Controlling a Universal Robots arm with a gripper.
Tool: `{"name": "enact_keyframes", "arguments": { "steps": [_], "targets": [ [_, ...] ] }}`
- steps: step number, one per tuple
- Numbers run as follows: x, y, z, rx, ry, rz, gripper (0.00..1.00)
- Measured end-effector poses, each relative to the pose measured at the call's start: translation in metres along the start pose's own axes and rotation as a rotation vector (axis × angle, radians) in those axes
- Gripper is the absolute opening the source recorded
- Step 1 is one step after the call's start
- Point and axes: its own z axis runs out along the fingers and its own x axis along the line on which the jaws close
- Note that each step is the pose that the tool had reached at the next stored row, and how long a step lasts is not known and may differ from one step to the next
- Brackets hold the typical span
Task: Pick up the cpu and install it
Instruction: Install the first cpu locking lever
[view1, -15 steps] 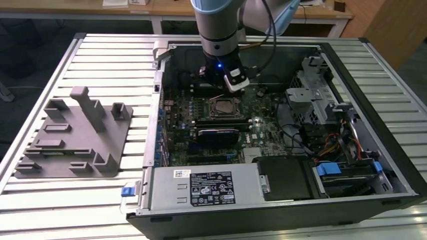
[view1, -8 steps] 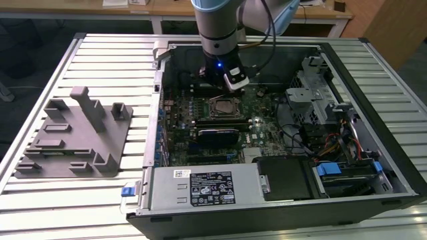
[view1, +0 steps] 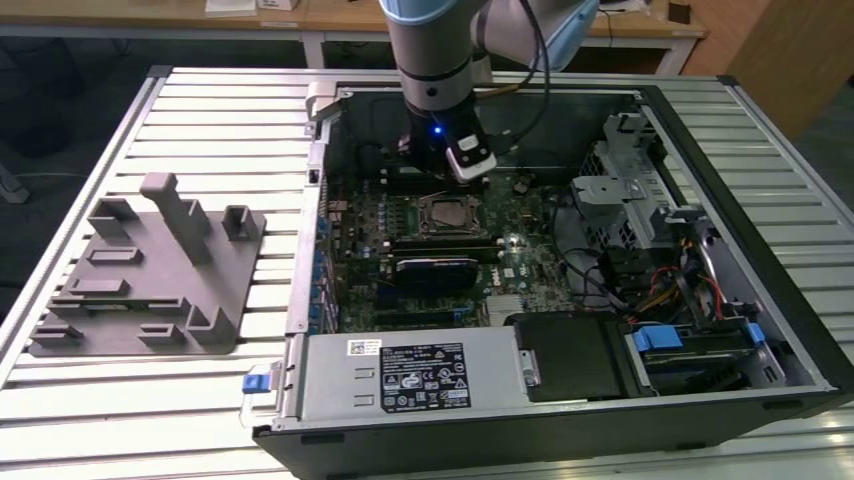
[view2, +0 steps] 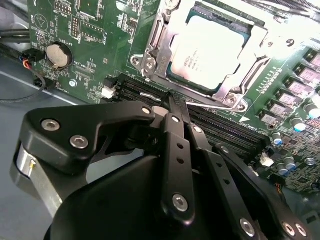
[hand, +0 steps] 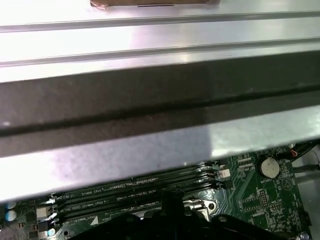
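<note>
Slatted metal tabletop (view1: 200, 120) carries an open case (view1: 747, 300) in the exterior view; the cpu (view1: 445, 214) sits in its socket, the hand (view1: 454, 172) just above, fingertips hidden. Second wrist view: hand (view2: 172, 100) pinched together, empty, beside cpu (view2: 212, 52). First wrist view: case wall (hand: 150, 100) blocks most; hand (hand: 172, 197) partly cut off.

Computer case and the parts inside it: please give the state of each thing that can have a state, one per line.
computer case: lying on its side, side panel off, inside exposed
cpu: seated flat in the socket
socket frame: closed down around the cpu
gripper: fingers shut, empty, beside the socket
memory slots: empty
grey fixture: holding a memory stick
</note>
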Motion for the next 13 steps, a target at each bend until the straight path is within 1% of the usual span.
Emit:
{"name": "enact_keyframes", "arguments": {
  "steps": [5,8,10,13],
  "targets": [
    [0.0011,0.0035,0.0011,0.0002,-0.0002,0.001,0.11],
    [0.0013,0.0042,0.0016,0.0005,-0.0006,0.003,0.11],
    [0.0014,0.0041,0.002,0.0035,-0.0023,0.009,0.11],
    [0.0016,0.0039,0.0033,0.0093,-0.0074,0.029,0.11]
  ]
}}
